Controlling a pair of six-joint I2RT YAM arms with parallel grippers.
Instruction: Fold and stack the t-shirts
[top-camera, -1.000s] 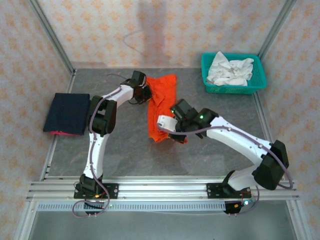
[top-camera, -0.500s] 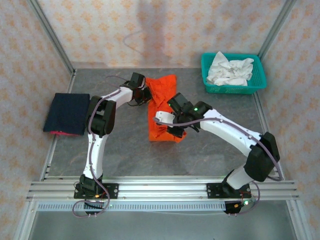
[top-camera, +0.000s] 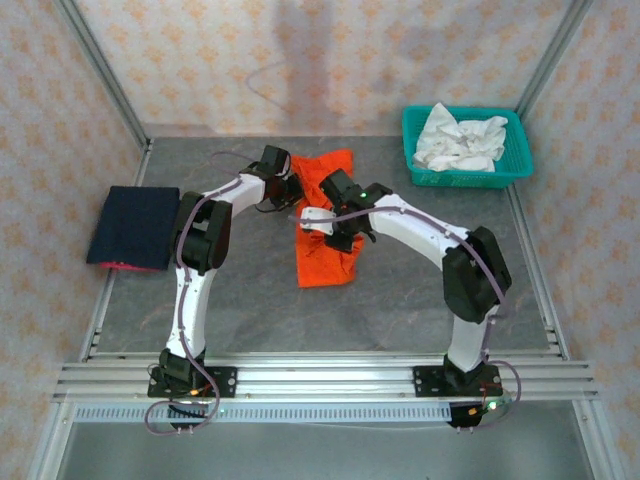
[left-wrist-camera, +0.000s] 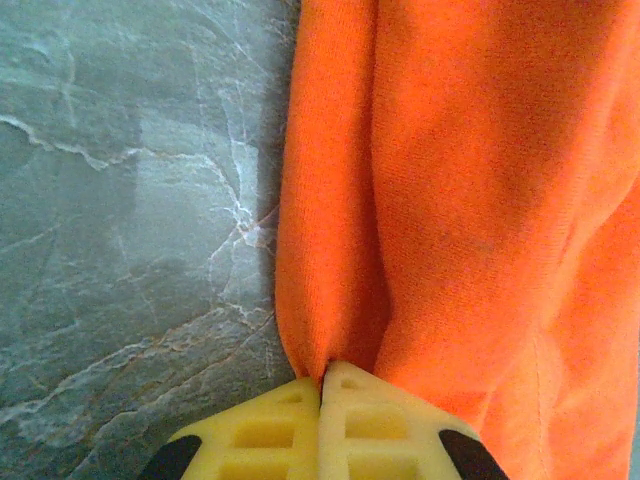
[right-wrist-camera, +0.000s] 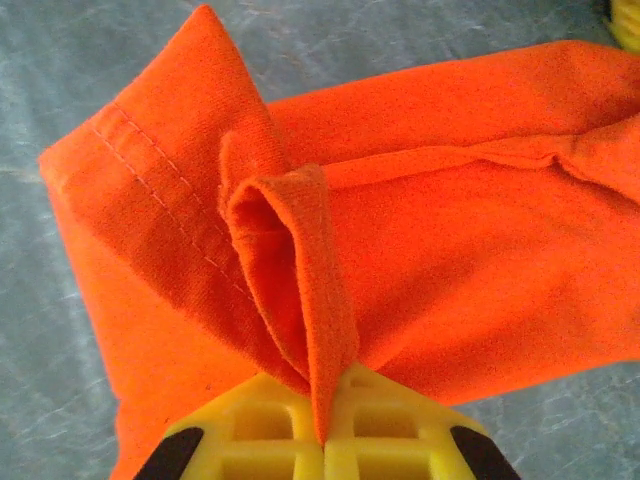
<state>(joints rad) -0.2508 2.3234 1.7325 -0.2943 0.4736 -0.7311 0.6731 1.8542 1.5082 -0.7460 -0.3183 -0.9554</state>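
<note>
An orange-red t-shirt (top-camera: 325, 255) lies bunched and partly folded in the middle of the grey table. My left gripper (top-camera: 290, 190) is shut on its far-left edge; in the left wrist view the yellow fingertips (left-wrist-camera: 322, 378) pinch a fold of the orange cloth (left-wrist-camera: 450, 200). My right gripper (top-camera: 340, 225) is shut on a hemmed fold of the same shirt, held over the shirt's middle; the right wrist view has the cloth fold (right-wrist-camera: 310, 290) clamped between the yellow fingers (right-wrist-camera: 325, 430). A folded dark navy t-shirt (top-camera: 135, 225) lies flat at the left.
A teal lattice basket (top-camera: 412, 150) with crumpled white cloth (top-camera: 460, 140) stands at the back right. A red edge shows under the navy shirt (top-camera: 120, 266). Metal frame posts and patterned walls close in the table.
My right gripper has carried the shirt's near edge away from me and leftwards, over the shirt toward the left gripper. The left arm has stayed in place.
</note>
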